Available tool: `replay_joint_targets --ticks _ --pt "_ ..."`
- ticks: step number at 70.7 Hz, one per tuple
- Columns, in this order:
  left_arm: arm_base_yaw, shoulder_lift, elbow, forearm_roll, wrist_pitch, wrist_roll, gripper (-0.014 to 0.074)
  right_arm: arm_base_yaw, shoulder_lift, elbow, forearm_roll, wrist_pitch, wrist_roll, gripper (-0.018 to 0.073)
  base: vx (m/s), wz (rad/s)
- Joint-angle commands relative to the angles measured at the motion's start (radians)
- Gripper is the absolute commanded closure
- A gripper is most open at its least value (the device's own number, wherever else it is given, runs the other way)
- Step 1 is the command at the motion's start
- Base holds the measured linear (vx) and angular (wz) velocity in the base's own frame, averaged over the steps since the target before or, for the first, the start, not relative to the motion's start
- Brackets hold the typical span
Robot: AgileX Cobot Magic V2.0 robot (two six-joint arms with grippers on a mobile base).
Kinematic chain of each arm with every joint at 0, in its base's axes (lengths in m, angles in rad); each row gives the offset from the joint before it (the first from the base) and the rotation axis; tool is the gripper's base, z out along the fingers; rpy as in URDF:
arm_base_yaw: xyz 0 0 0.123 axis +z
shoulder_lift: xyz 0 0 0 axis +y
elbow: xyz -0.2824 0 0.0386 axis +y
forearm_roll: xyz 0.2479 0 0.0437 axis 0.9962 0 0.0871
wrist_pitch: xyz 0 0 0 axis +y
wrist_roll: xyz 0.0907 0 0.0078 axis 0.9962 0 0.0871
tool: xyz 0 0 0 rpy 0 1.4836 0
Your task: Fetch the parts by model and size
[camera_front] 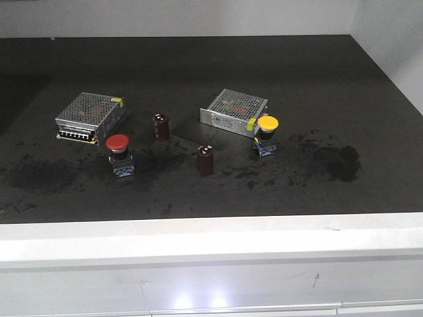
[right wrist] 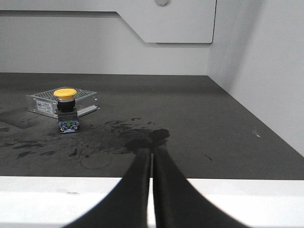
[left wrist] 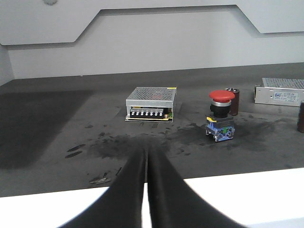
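On the dark desk (camera_front: 218, 66), the red-capped switch (camera_front: 118, 154) stands upright toward the left, just in front of the first metal box (camera_front: 89, 117). The yellow-capped switch (camera_front: 267, 135) stands upright to the right, just in front of a corner of the second metal box (camera_front: 233, 110). Between the switches stand the rear capacitor (camera_front: 161, 127), near the red cap, and the front capacitor (camera_front: 206, 160), closer to the desk's front edge. The left claw (left wrist: 146, 151) is pressed together and holds nothing, over the front edge and well apart from the red-capped switch. The right claw (right wrist: 152, 148) is likewise pressed together and empty, with the yellow-capped switch ahead to its left.
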Motion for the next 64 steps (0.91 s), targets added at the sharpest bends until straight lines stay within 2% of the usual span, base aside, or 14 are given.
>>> replay_joint_targets --ticks 1,64 --pt "0.000 -0.012 -0.013 -0.004 -0.072 -0.009 0.0603 -0.003 -0.008 0.005 -0.005 -0.071 -0.005 0.0569 0.00 0.00" --pt "0.000 -0.012 -0.013 -0.004 -0.072 -0.009 0.0603 -0.003 -0.008 0.005 -0.005 -0.071 -0.005 0.0569 0.00 0.00"
